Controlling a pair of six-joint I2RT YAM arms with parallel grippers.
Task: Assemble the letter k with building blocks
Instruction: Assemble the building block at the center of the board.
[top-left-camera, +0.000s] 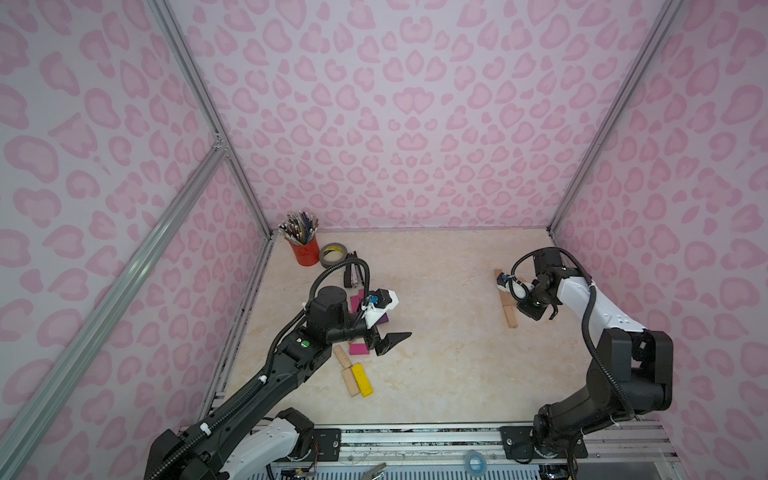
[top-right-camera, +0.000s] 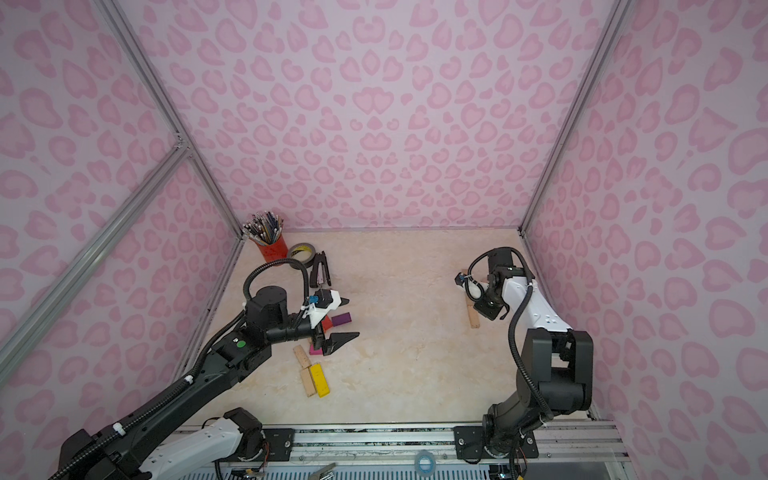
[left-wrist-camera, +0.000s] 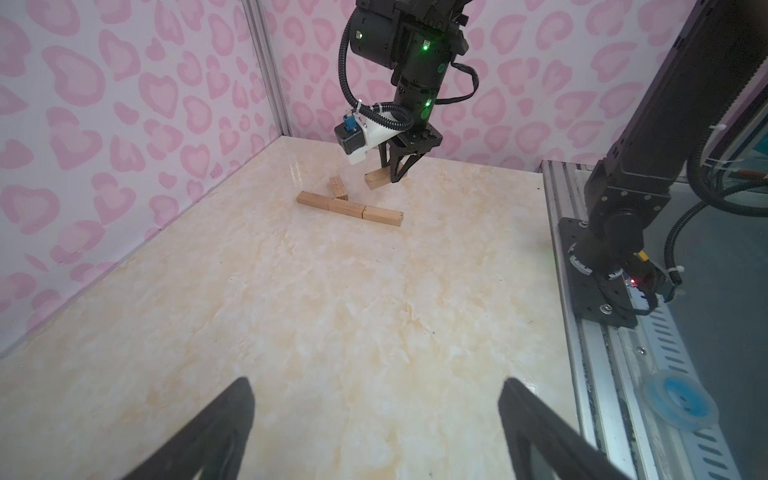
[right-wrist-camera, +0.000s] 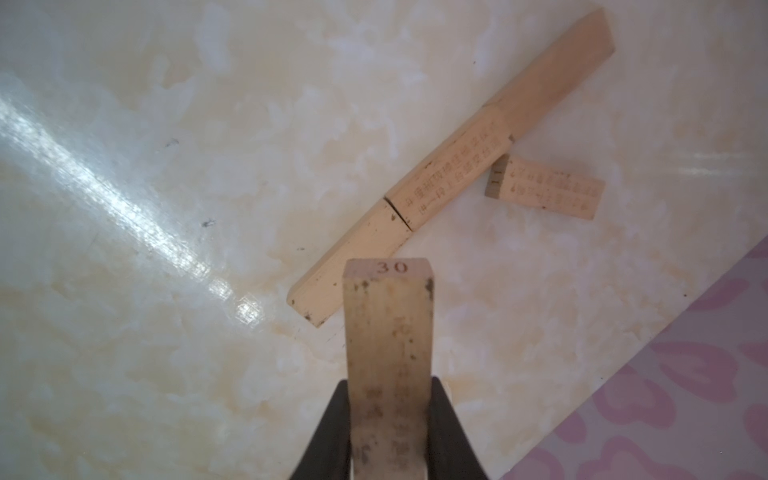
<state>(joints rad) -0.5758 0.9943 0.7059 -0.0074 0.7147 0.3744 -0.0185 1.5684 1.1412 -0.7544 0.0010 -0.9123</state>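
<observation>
My right gripper (right-wrist-camera: 388, 384) is shut on a plain wood building block (right-wrist-camera: 388, 316) stamped 30, held just above the table. Under it, three wood blocks lie end to end in a row (right-wrist-camera: 449, 187), and a fourth wood block (right-wrist-camera: 546, 193) angles off the middle one. The left wrist view shows the same row (left-wrist-camera: 349, 206), the angled block (left-wrist-camera: 337, 187) and the held block (left-wrist-camera: 376, 179). My left gripper (left-wrist-camera: 376, 386) hangs open and empty over bare table. In a top view it (top-left-camera: 388, 343) is beside the loose magenta (top-left-camera: 358, 348), yellow (top-left-camera: 361, 380), purple (top-left-camera: 384, 319) and wood (top-left-camera: 341, 357) blocks.
A red cup of pencils (top-left-camera: 305, 251), a tape roll (top-left-camera: 332, 254) and a black stapler (top-left-camera: 355, 274) stand at the back left. Pink patterned walls close in three sides. The metal rail (top-left-camera: 415, 436) with both arm bases runs along the front.
</observation>
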